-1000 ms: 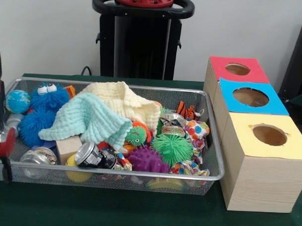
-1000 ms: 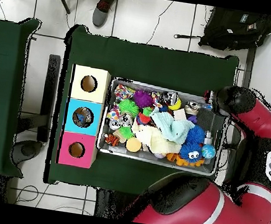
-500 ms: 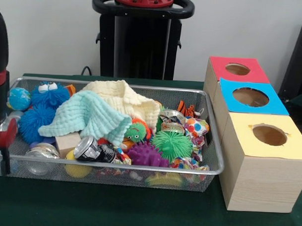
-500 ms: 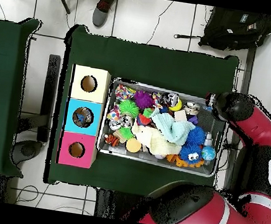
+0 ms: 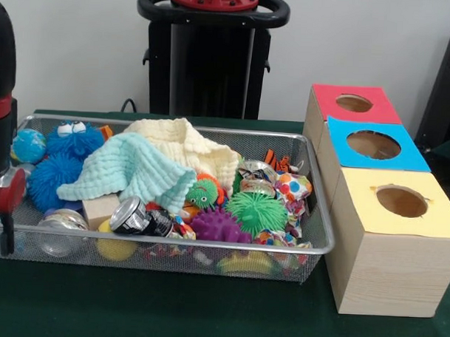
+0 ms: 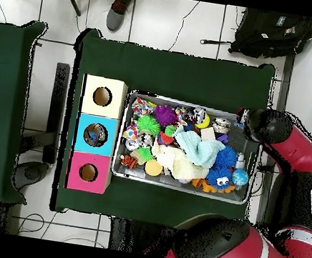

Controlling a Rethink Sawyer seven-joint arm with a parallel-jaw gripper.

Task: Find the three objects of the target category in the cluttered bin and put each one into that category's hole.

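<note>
The wire mesh bin [image 5: 170, 245] holds a heap of toys: a green spiky ball [image 5: 257, 212], a purple spiky ball [image 5: 217, 226], a blue fuzzy monster [image 5: 71, 141], a blue spiky ball [image 5: 51, 179], a small globe ball [image 5: 28, 145], a metal can [image 5: 142, 219] and a wooden block [image 5: 101, 208]. A mint cloth [image 5: 129, 172] and a cream cloth [image 5: 185, 148] cover the middle. My gripper [image 5: 3, 220] hangs at the bin's left end, right against its rim. In the overhead view the arm covers the gripper at the bin's [image 6: 179, 189] right end.
Three wooden boxes with round holes stand in a row beside the bin: red top [image 5: 353, 104], blue top [image 5: 374, 144], yellow top [image 5: 401, 200]. From above they are the yellow box [image 6: 102, 96], blue box [image 6: 95, 134] and red box [image 6: 88, 172]. A black bag [image 6: 274, 33] lies on the floor.
The bin's front rim has risen a little and the toys inside have shifted a little. The arm moved slightly along the bin's end.
</note>
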